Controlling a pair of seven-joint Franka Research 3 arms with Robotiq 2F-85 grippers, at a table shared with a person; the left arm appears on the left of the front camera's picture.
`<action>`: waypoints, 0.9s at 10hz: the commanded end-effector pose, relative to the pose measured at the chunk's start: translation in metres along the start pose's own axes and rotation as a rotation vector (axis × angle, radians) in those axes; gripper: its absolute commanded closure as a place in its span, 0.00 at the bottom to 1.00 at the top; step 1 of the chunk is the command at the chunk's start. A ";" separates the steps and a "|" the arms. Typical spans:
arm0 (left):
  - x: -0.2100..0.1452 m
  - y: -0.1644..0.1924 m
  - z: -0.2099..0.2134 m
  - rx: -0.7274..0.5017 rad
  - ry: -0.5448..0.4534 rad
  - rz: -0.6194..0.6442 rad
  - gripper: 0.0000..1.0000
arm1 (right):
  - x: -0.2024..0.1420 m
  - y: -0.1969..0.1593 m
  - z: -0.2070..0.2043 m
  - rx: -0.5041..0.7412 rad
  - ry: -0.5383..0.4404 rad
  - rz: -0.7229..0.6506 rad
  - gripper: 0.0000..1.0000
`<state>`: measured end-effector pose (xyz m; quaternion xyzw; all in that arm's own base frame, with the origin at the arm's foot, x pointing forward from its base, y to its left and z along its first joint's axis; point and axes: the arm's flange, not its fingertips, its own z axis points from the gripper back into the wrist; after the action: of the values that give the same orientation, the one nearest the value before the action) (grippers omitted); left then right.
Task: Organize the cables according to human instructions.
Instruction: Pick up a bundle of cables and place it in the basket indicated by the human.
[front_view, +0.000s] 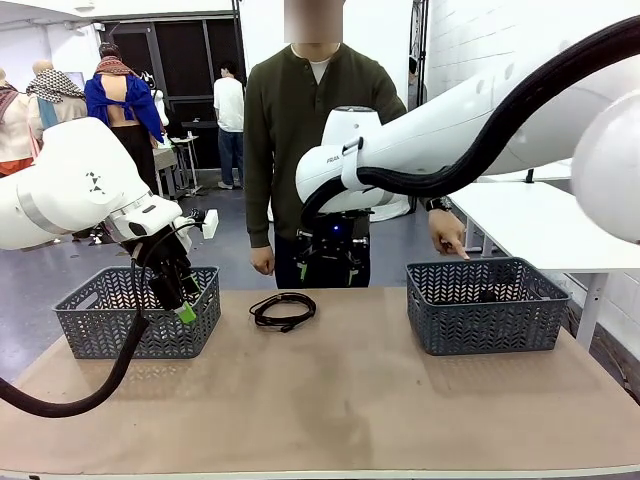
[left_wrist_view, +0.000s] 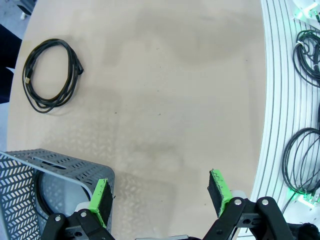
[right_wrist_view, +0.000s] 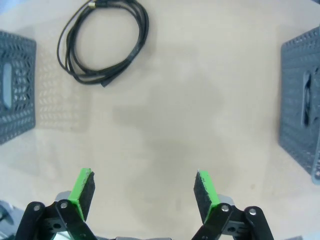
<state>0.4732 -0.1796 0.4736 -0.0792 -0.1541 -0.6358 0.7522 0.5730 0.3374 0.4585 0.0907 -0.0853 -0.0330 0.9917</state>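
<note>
One cable (front_view: 283, 310), a thin black cord wound in a flat coil, lies on the tan table between the two baskets. It also shows in the left wrist view (left_wrist_view: 50, 75) and the right wrist view (right_wrist_view: 102, 45). My left gripper (front_view: 178, 305) hangs open and empty in front of the left basket (front_view: 100, 320); its green pads (left_wrist_view: 101, 197) stand wide apart (left_wrist_view: 160, 195). My right gripper (front_view: 330, 270) hovers open above the middle of the table, on the near side of the coil, nothing between its fingers (right_wrist_view: 145, 195). A dark cord (front_view: 487, 296) lies inside the right basket (front_view: 485, 330).
A person stands at the far side, one hand (front_view: 450, 240) pointing down at the right basket. In the left wrist view, a dark cord (left_wrist_view: 42, 197) shows through the left basket's wall (left_wrist_view: 50, 165), and other black cords (left_wrist_view: 300, 165) lie beyond the table's edge.
</note>
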 end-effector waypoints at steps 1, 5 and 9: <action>0.000 -0.001 0.000 0.002 0.001 0.001 0.00 | 0.024 0.022 -0.017 -0.046 -0.004 -0.101 0.00; 0.000 -0.001 0.000 0.002 0.001 0.001 0.00 | 0.056 0.031 -0.050 -0.100 -0.005 -0.288 0.00; 0.000 -0.001 0.000 0.002 0.001 0.001 0.00 | 0.057 0.027 -0.081 -0.089 -0.115 -0.338 0.00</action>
<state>0.4732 -0.1795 0.4736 -0.0793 -0.1541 -0.6357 0.7522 0.6432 0.3697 0.4003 0.0664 -0.0913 -0.1920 0.9749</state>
